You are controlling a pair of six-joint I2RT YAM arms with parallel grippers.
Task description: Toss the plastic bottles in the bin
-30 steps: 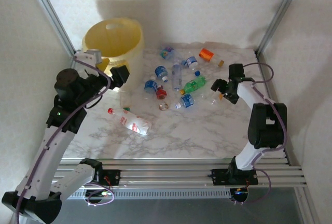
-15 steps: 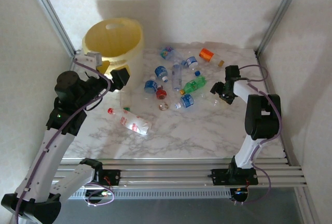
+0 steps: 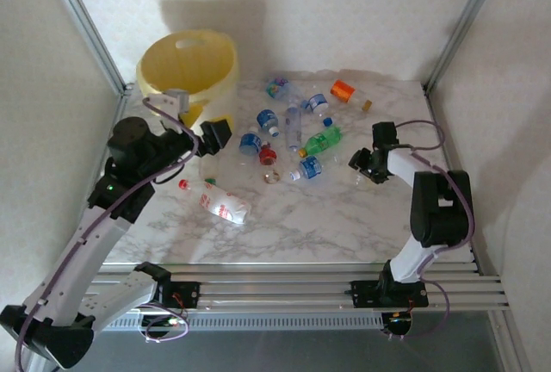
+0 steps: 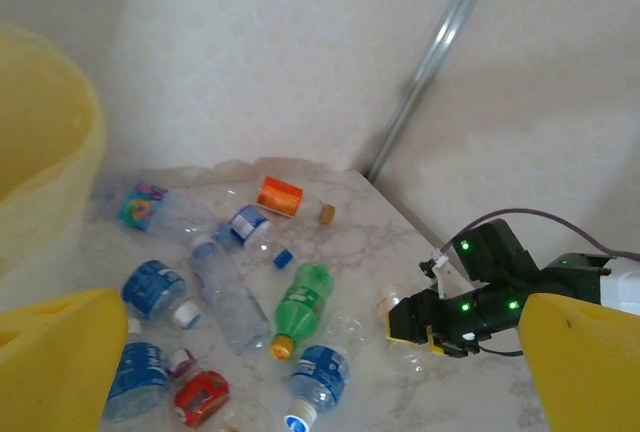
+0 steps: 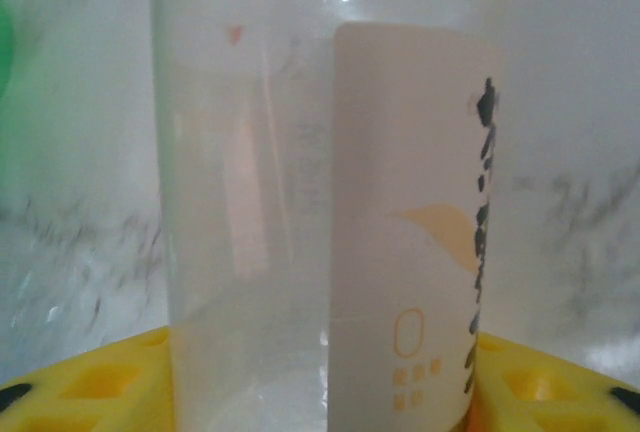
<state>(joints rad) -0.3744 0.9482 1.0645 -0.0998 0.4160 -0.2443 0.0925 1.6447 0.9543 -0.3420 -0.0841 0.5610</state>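
- The marble-patterned table carries everything.
- The bin stands upright at the table's far left corner.
- The left gripper hangs above the table just in front of the bin. Its yellow pads are spread wide with nothing between them, and it faces the bottles.
- The right gripper sits low on the right side of the table, at the right edge of the bottles.
- The plastic bottles lie scattered on the far middle of the table, to the right of the bin and outside it.
- A red-labelled bottle lies on its side apart from the rest, nearer the arm bases and left of centre.
- A green bottle lies in the middle of the scatter.
- An orange-labelled bottle lies at the far edge.
- A clear bottle with a white label sits between the right gripper's yellow fingers, one on each side. I cannot tell whether they press on it.
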